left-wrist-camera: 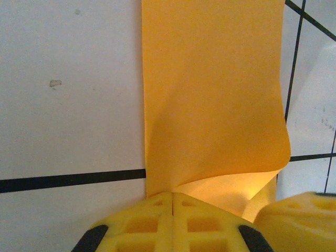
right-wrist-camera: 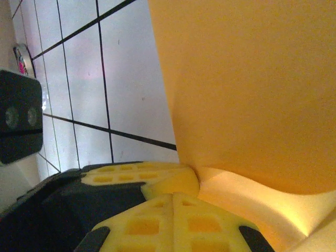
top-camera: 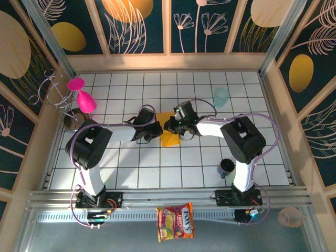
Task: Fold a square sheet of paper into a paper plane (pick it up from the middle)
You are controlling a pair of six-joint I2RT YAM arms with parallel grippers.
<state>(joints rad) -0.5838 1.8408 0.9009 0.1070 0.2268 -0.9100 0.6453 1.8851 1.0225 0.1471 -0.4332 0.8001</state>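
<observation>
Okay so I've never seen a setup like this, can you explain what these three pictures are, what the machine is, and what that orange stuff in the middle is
This is a robot with two arms bolted at the near edge of a white tiled table. The overhead picture comes from a fixed camera above and behind them; the other two come from cameras on each wrist, looking past yellow fingers.

Both arms meet at the middle over an orange-yellow square sheet of paper, which it is meant to fold into a plane. The left gripper has its fingers closed on the paper's edge, which curls up there. The right gripper is closed on it too.

Also on the table: a pink goblet, a pale blue cup and a dark mug. A red-and-yellow snack packet lies in front of the bases.
</observation>
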